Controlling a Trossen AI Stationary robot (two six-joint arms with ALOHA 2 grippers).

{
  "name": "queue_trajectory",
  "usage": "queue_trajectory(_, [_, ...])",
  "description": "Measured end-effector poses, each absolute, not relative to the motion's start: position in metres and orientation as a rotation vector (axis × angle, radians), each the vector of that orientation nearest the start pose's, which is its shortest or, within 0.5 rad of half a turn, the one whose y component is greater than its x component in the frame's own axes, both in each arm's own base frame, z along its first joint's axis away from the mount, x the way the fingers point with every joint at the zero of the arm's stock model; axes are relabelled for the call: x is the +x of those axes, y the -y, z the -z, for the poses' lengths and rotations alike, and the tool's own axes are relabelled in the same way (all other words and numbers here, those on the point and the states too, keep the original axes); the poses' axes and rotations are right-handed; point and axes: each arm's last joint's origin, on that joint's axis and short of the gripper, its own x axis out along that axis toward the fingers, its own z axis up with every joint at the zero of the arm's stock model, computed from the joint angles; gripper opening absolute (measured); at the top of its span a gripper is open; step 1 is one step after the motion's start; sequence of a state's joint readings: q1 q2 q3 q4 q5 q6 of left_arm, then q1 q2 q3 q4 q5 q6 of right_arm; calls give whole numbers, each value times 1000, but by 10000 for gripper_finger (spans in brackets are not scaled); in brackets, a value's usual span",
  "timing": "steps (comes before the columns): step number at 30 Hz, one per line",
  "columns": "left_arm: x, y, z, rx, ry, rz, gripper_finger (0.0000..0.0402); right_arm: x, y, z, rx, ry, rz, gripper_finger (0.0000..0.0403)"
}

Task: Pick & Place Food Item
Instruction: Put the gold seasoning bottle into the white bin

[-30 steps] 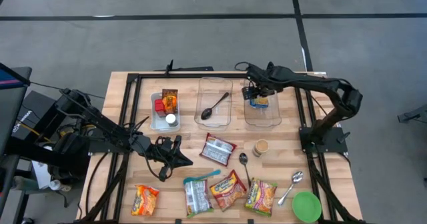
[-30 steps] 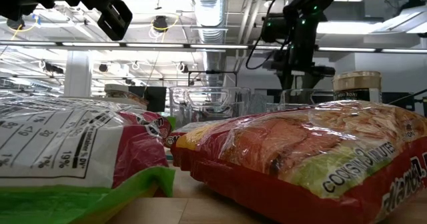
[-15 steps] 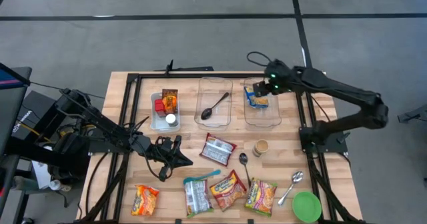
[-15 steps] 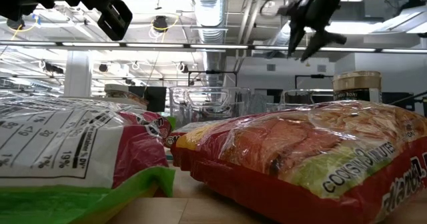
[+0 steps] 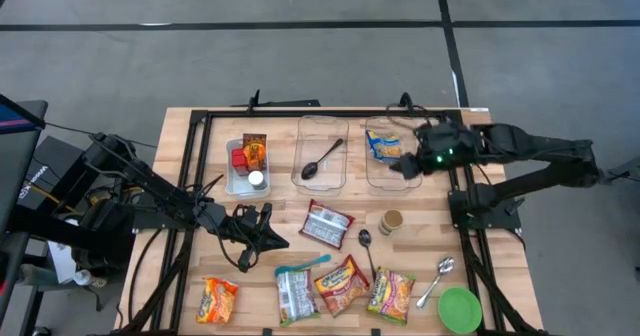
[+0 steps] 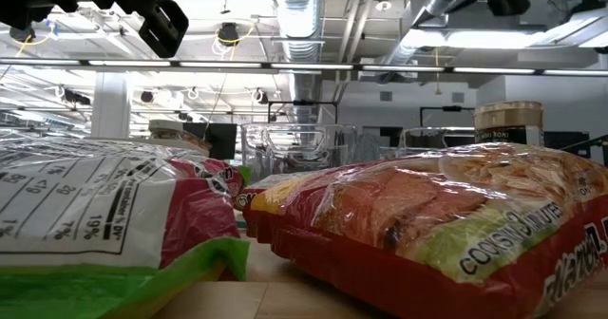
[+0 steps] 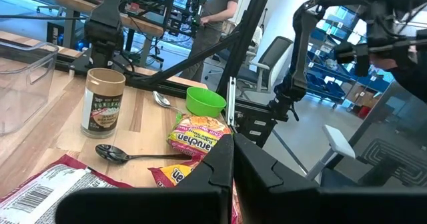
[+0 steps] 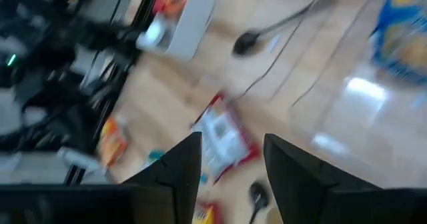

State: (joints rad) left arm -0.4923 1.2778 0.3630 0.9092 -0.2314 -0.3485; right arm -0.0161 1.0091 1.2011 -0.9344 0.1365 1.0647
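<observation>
Right hand (image 5: 405,168) withdrawn off bin (image 5: 392,179)

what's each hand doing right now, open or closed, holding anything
Left hand: closed, empty, well above the table near the front packets.
Right hand: open, empty, beside the right clear bin.

Right wrist view: all smeared; you can't read the red packet (image 8: 223,139) or the blue-and-yellow bag (image 8: 403,31), cut by the edge.
Low view: noodle packs (image 6: 418,215) fill the front and hide the table from you; both run off the edges.
Jar (image 5: 391,221): label too small from above.
</observation>
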Motion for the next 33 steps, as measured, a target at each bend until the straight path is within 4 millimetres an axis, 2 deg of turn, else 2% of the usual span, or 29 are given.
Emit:
queue_trajectory(5, [212,106,-198,-344,-51,258,0,186,-23,-362,1002,-647,486,149])
queue_trajectory(11, [212,106,-198,-344,-51,258,0,194,-58,-343,1043,-793,525,134])
queue_trajectory(17, [212,106,-198,-344,-51,258,0,190,-90,-325,1009,-952,583,118])
queue_trajectory(27, [212,106,-198,-344,-51,258,0,170,-112,-305,853,-1137,766,112])
queue_trajectory(33, [212,106,-198,-344,-51,258,0,166,-122,-298,760,-1188,775,112])
